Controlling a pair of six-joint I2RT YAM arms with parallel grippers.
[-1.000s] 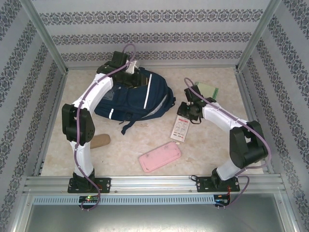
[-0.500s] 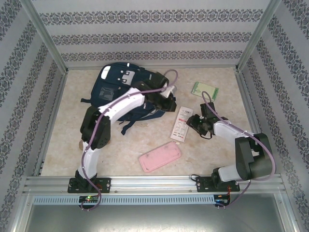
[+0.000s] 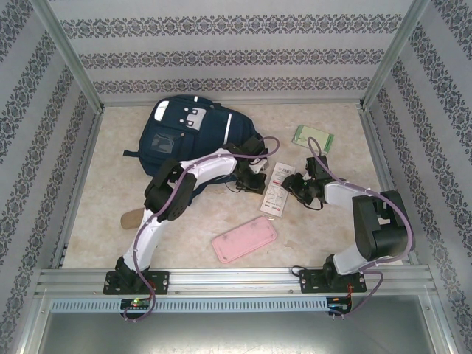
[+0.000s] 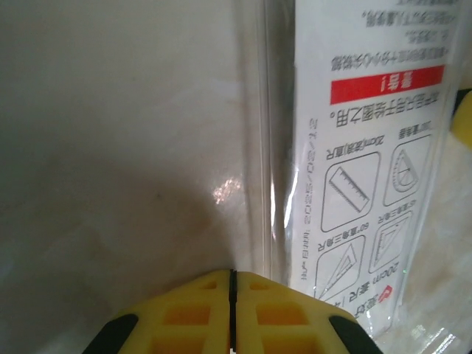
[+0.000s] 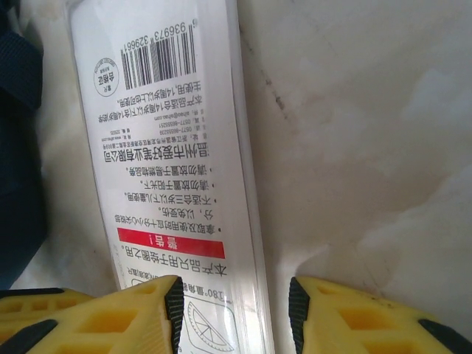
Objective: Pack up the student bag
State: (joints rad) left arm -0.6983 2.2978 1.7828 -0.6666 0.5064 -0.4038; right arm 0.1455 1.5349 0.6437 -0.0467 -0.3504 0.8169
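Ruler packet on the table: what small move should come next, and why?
Probably close the right gripper on the ruler packet: its open fingers straddle the packet's long edge. The left gripper is shut at the opposite edge, seemingly bracing it.

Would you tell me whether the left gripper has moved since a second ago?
Yes. The left gripper swung from the far end of the student bag to beside the ruler packet, nearer the pink pencil case.
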